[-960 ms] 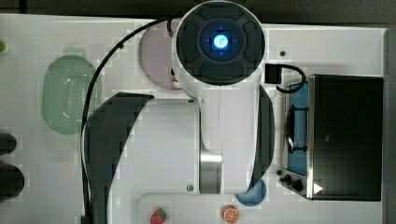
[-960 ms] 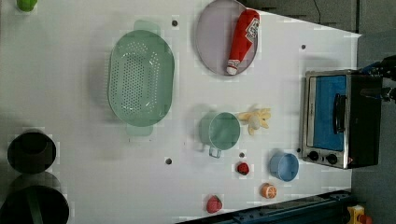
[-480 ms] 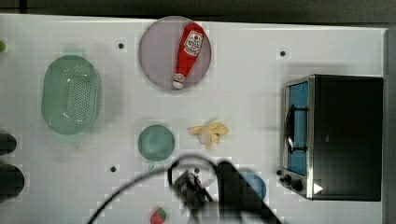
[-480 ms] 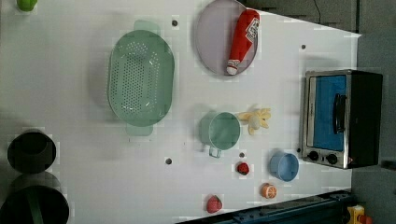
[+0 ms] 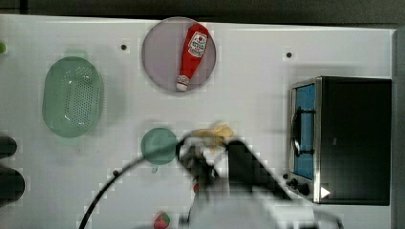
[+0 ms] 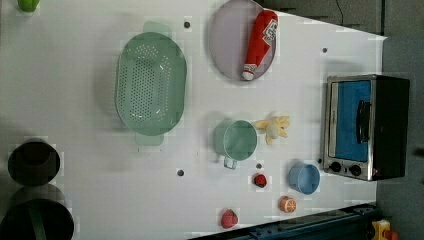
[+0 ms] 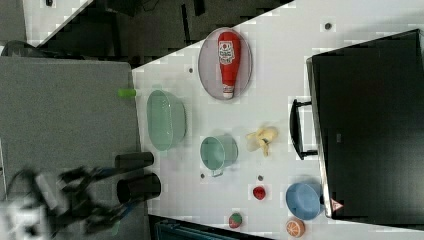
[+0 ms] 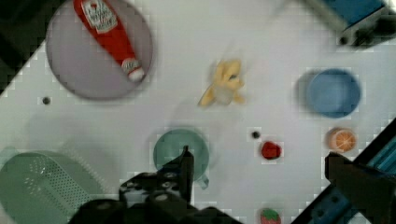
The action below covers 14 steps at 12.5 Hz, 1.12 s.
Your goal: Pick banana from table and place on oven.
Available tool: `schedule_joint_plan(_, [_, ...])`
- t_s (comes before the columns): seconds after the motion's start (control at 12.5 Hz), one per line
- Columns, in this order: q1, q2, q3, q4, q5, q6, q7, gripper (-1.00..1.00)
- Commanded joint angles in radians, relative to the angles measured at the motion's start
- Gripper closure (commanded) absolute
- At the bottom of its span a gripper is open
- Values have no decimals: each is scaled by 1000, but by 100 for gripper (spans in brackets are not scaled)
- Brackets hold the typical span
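- The gripper (image 8: 259,179) hangs above the table (image 6: 75,80); in the wrist view its two dark fingers (image 8: 184,170) stand wide apart with nothing between them, the green cup (image 8: 181,150) and a small red fruit (image 8: 271,150) lying below the gap
- In the top view the blurred arm (image 5: 239,181) reaches in from the near edge, its tip just beside the banana and the green cup (image 5: 159,145)
- Along the near edge in the left view sit a strawberry (image 6: 229,218), an orange slice (image 6: 287,204) and a blue bowl (image 6: 303,178)
- The banana (image 6: 273,128) lies on the white table, partly peeled, just right of the green cup in the left view and left of the oven (image 6: 367,127), apart from both
- The oven stands at the left view's right, door shut, its black top bare
- A green colander (image 6: 150,90) rests to the left view's left of the cup; two black cylinders (image 6: 34,162) stand at the far left
- Farther back, a ketchup bottle (image 6: 259,44) lies on a grey plate (image 6: 227,47)
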Motion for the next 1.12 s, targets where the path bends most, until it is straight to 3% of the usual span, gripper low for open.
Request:
schedule_joint_plan(0.08, [-9,159,-7,-102,-5,105,29,-100])
schedule_joint_plan(0.8, [-13,486,-29,-308,-5,677,29,-100])
schedule_joint_plan(1.12, [-10,653,-34,-332,-5,863,32,-100])
